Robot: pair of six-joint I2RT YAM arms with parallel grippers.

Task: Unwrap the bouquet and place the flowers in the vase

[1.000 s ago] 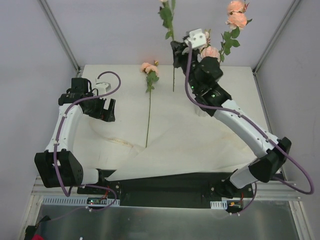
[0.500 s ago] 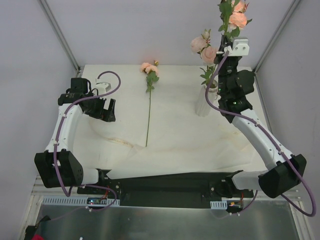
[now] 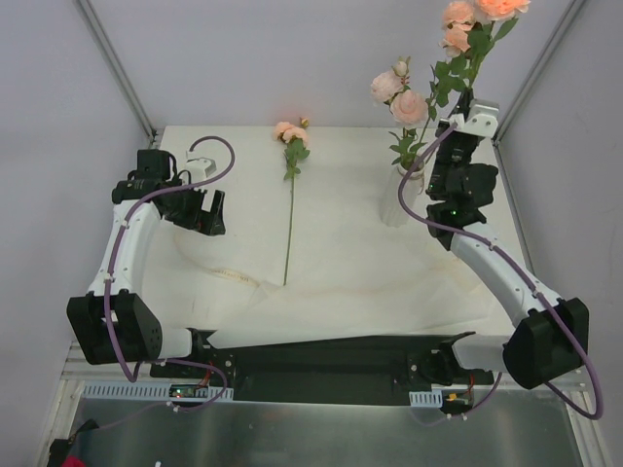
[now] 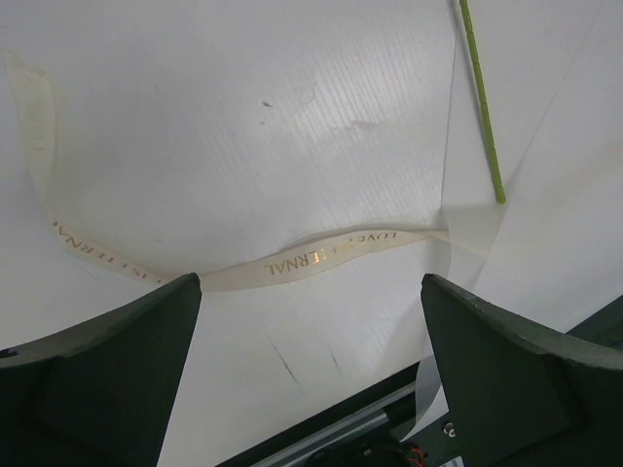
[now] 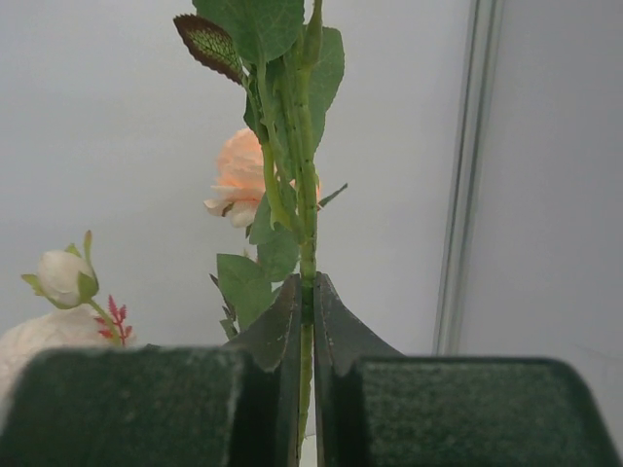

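Observation:
A clear glass vase (image 3: 396, 201) stands at the back right with pale pink roses (image 3: 401, 95) in it. My right gripper (image 3: 459, 134) is raised just right of the vase and shut on the green stem (image 5: 308, 185) of a leafy peach rose (image 3: 498, 6) that points upward; the stem's lower end is hidden. In the right wrist view the stem is pinched between the jaws of that right gripper (image 5: 307, 294). One more rose (image 3: 290, 199) lies flat on the opened white wrapping paper (image 3: 370, 277). My left gripper (image 3: 202, 211) hovers open over the table.
A cream ribbon (image 4: 321, 255) with gold lettering lies loose on the table under my left gripper (image 4: 310, 292). The lying rose's stem end (image 4: 484, 107) shows at the upper right of that view. Grey walls and frame posts (image 3: 531, 73) close in the table.
My right arm has swung from the back middle to the right with the rose, which now stands upright beside the vase. The left arm has stayed put.

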